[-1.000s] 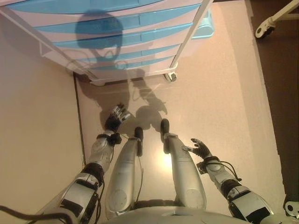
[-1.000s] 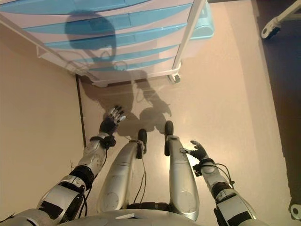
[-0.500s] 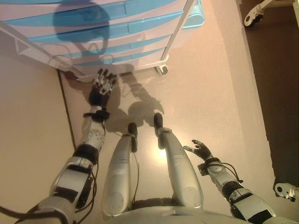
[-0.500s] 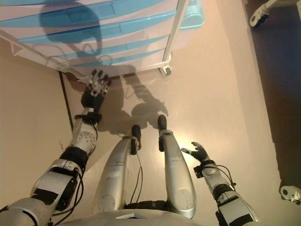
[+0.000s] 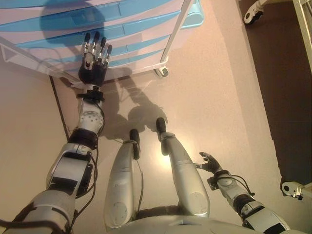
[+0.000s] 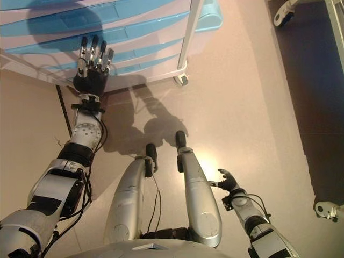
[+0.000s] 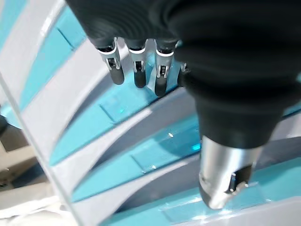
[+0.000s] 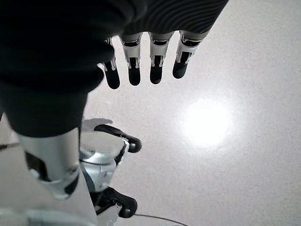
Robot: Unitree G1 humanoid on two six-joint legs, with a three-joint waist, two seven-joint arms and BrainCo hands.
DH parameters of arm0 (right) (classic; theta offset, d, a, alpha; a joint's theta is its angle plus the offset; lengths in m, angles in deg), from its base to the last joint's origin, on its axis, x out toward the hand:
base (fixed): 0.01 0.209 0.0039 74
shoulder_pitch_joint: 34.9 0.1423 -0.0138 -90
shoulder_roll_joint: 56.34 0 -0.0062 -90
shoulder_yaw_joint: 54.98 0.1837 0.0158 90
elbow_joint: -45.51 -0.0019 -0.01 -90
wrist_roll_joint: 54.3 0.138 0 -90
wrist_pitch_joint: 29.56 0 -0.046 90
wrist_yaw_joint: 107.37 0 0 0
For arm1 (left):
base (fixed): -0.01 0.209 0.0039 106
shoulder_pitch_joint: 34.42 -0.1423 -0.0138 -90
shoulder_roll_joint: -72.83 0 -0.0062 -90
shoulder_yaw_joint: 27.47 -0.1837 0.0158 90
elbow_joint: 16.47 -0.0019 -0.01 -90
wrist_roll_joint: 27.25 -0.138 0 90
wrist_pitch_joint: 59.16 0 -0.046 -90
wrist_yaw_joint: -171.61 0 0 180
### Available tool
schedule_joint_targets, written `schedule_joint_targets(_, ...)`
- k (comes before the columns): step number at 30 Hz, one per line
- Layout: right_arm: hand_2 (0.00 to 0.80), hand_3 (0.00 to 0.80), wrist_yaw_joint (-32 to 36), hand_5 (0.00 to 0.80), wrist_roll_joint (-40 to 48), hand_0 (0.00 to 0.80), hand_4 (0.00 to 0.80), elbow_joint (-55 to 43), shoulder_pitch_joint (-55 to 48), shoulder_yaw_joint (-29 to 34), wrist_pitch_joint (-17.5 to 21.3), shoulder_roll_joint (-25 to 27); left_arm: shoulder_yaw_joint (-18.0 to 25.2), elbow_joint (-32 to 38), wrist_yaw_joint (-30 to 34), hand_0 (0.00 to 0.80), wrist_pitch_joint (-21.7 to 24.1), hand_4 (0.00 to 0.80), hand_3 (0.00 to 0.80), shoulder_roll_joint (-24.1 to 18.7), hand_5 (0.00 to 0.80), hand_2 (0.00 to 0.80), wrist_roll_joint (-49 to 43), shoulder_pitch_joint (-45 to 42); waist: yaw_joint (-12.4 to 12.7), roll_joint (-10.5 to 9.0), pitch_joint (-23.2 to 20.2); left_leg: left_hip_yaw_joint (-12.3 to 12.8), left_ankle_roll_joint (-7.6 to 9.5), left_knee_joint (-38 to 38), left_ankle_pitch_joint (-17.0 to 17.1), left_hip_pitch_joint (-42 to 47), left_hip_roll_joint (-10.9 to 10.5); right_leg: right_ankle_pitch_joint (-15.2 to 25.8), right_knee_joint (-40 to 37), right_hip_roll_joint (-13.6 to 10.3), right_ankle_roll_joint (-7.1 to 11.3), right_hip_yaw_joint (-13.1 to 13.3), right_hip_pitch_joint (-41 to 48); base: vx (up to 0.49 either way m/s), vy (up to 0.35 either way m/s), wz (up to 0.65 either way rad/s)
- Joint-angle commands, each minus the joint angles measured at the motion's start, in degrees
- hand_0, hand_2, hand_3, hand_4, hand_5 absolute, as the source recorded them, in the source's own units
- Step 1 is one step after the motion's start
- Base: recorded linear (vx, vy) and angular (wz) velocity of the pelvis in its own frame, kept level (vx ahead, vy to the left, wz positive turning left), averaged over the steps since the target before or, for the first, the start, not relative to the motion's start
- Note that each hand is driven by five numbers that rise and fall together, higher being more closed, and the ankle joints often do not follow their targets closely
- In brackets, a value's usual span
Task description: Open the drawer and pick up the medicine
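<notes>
White plastic drawer unit (image 5: 146, 36) on castors, stacked translucent blue drawer fronts (image 5: 141, 24), all pushed in (none pulled out), standing on the beige floor against the left wall. Each front has a shallow rectangular recess (image 7: 123, 104) as handle. Medicine not visible in any view.

**Silver-grey arms, dark-covered hands**

The left arm (image 5: 73, 165) and right arm (image 5: 243, 202) are made of smooth silver-grey shells, broken by black bands and black panels at the joints. A black collar rings each wrist. On the left hand (image 5: 92, 68) and the right hand (image 5: 210, 162), a dark ribbed cover (image 8: 51, 56) wraps the back and the wrist. The fingers (image 7: 115, 70) are slim and silver, with black-and-white segments and rounded dark tips. The thumb (image 7: 221, 183) is a thicker polished silver cylinder.
</notes>
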Motion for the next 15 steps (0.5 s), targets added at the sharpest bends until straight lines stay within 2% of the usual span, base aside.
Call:
schedule_joint_targets(1, 0.0, 0.0, -0.4, 0.0, 2.2, 0.0, 0.0, -1.1, -4.8, -1.8, 1.0, 1.9, 2.3, 4.2, 3.2, 0.0, 0.7, 0.0, 0.0, -3.4, 0.0, 0.0, 4.3, 5.8, 0.5, 0.49, -2.3, 1.5, 1.38, -6.5, 0.6, 2.4, -2.8, -2.8, 1.5, 2.4, -1.77, -1.3, 3.7, 0.0, 0.0, 0.0)
schedule_joint_targets(4, 0.0, 0.0, -0.4, 0.0, 2.2, 0.0, 0.0, -1.0, -4.9, -2.2, 1.3, 1.8, 2.0, 3.5, 4.0, 0.0, 0.2, 0.0, 0.0, -4.2, 0.0, 0.0, 5.8, 7.3, 0.4, 0.31, -2.3, 1.4, 1.4, -6.6, 0.4, 2.6, -2.8, -3.0, 1.4, 2.5, -1.88, -1.3, 4.1, 0.0, 0.0, 0.0)
schedule_joint_targets(9, 0.0, 0.0, -0.3, 0.0, 2.6, 0.0, 0.0, -2.0, -4.5, -2.6, 0.8, 1.6, 0.7, 2.0, 1.1, 0.0, -1.5, 0.0, 0.0, -4.7, 0.0, 0.0, 1.2, 8.0, 0.5, 0.2, -2.1, 1.3, 1.23, -6.8, 0.5, 2.7, -2.7, -3.1, 1.0, 2.6, -2.01, -1.4, 4.4, -0.002, -0.003, 0.01)
schedule_joint_targets(12, 0.0, 0.0, -0.6, 0.0, 2.8, 0.0, 0.0, -3.0, -4.0, -2.6, -0.4, 1.7, -1.1, -0.6, -3.8, 0.0, -6.6, 0.0, 0.0, -5.2, 0.0, 0.0, -4.5, 7.1, 0.5, 0.55, -2.0, 1.3, 1.22, -7.5, 1.0, 2.9, -2.8, -3.1, 0.5, 2.6, -2.08, -1.4, 4.7, -0.01, -0.004, 0.02)
schedule_joint_targets(15, 0.0, 0.0, -0.9, 0.0, 2.7, 0.0, 0.0, -3.6, -3.7, -2.1, -1.1, 2.0, -2.8, -4.0, -5.8, 0.0, -11.5, 0.0, 0.0, -5.8, 0.0, 0.0, -9.2, 5.6, 0.5, 1.06, -1.8, 1.7, 1.16, -7.9, 1.4, 3.0, -2.7, -3.0, 0.3, 2.6, -2.04, -1.4, 4.7, 0.0, 0.0, 0.0)
